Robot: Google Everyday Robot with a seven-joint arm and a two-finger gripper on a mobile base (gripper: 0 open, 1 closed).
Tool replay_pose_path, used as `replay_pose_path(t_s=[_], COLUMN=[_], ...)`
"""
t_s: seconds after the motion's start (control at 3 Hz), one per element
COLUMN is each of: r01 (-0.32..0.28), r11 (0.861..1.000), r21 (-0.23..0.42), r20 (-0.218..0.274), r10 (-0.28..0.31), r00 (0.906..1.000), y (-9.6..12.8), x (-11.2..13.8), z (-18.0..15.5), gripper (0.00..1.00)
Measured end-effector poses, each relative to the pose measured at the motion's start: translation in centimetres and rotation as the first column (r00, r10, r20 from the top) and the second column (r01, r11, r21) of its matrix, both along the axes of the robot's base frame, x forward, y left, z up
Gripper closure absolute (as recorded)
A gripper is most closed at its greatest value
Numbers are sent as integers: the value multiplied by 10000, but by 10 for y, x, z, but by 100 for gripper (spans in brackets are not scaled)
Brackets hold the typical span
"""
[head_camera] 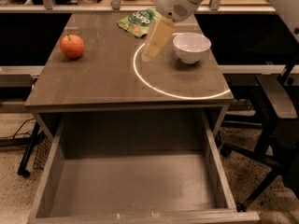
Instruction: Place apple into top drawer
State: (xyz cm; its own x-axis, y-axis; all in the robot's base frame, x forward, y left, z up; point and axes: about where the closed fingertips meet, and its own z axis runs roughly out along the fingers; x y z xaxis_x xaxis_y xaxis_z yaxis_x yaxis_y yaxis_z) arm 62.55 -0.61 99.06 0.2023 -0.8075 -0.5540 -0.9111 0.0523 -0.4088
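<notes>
A white bowl [191, 46] sits on a grey-brown tabletop [103, 76], inside a thin bright ring of light [163, 91]. The robot's pale yellow pincer [152, 50] hangs just left of the bowl, slanting down towards the tabletop; it is wide open. The apple [72, 46] rests well to the bowl's left, apart from the pincer. A green snack bag [138, 21] lies behind and left of the bowl. The top drawer [135, 183] stands pulled open, below and in front of the bowl.

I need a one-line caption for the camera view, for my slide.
Tool hovers over the cabinet top between apple and white bowl; top drawer stands open.
</notes>
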Motion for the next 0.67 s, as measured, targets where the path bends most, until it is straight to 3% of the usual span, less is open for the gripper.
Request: replay_pose_path(t_s=[0.67], r01=[28], r11=[10000], r21=[-78], r20=[-11], r10=[-28], r00=[10000], y=[-4], x=[-3], z=[-1], gripper=[0])
